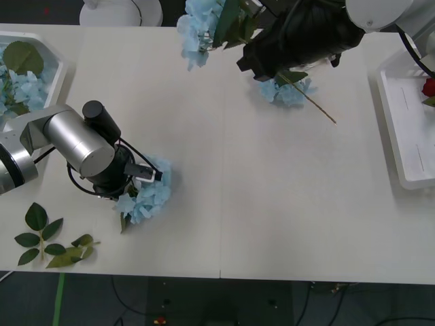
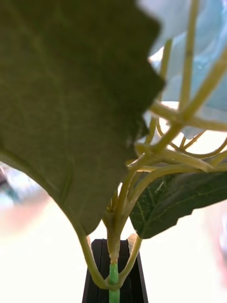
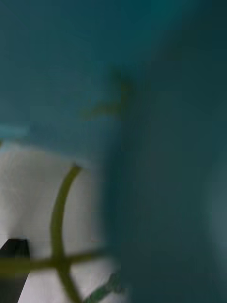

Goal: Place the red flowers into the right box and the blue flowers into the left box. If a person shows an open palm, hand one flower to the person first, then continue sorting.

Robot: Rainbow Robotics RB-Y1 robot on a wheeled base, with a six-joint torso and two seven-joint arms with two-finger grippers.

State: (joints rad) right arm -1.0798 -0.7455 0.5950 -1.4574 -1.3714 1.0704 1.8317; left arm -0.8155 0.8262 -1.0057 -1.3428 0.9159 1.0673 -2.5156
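Note:
My right gripper (image 1: 246, 42) hangs over the far middle of the table, shut on the stem (image 2: 113, 277) of a blue flower (image 1: 202, 26) lifted clear of the table. Beneath that arm a second blue flower (image 1: 291, 89) lies on the table. My left gripper (image 1: 145, 174) is down in a third blue flower (image 1: 147, 193) at the front left; one black finger (image 3: 12, 267) shows at the corner beside its stem (image 3: 58, 222), so it stands open. The left box (image 1: 60, 73) holds blue flowers (image 1: 19, 83). A red flower (image 1: 428, 87) lies in the right box (image 1: 406, 136).
Two bloomless leaf sprigs (image 1: 51, 241) lie near the front left corner of the white table (image 1: 272, 204). A round white base (image 1: 122, 10) stands beyond the table's far edge.

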